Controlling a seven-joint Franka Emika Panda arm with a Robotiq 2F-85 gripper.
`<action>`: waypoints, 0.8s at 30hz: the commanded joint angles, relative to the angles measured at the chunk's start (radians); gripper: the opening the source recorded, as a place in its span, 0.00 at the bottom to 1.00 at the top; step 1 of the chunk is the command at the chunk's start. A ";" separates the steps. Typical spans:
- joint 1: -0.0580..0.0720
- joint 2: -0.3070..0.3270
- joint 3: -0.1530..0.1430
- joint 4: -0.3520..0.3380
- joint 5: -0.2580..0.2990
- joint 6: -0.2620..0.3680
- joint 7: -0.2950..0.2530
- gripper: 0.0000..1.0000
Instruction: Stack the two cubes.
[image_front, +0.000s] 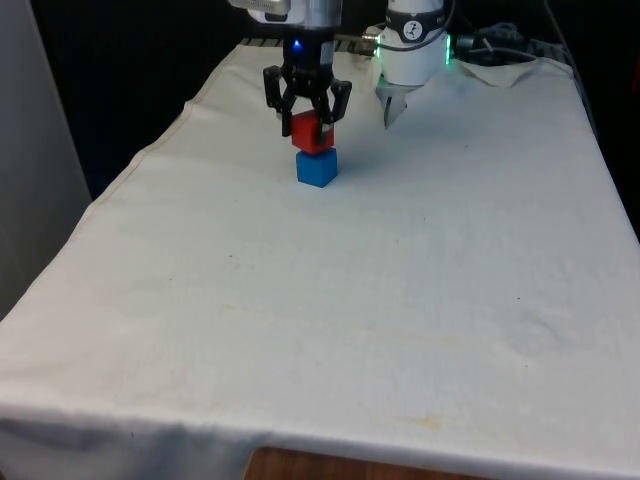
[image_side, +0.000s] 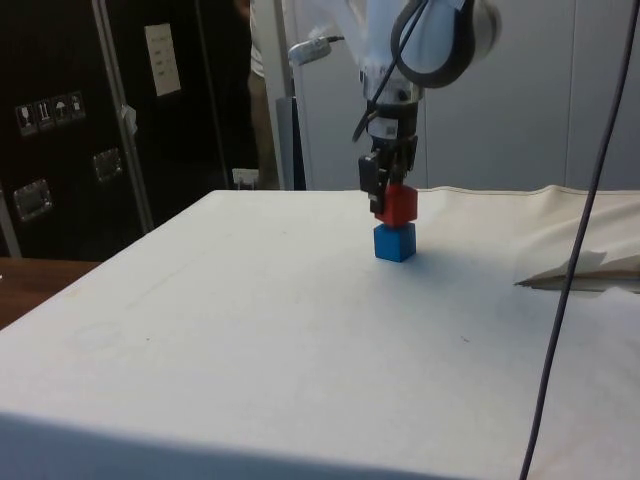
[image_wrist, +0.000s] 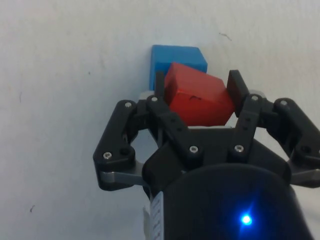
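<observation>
A small red cube (image_front: 312, 131) is being held just above a small blue cube (image_front: 317, 167), which is resting on the white cloth-covered table (image_front: 400, 290) toward its far end. In the side view the red cube (image_side: 398, 204) is seen sitting directly over the blue cube (image_side: 395, 242), turned slightly askew to it; whether the two are touching cannot be told. The red cube is being gripped between the fingers of the black two-finger gripper (image_front: 309, 122), which are closed narrowly against its opposite sides (image_wrist: 198, 94).
</observation>
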 joint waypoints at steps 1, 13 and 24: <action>-0.004 -0.014 0.016 -0.015 0.038 0.015 -0.026 0.13; -0.004 0.004 0.005 -0.006 0.021 0.016 -0.015 0.13; -0.004 0.005 0.001 -0.004 0.018 0.011 -0.013 1.00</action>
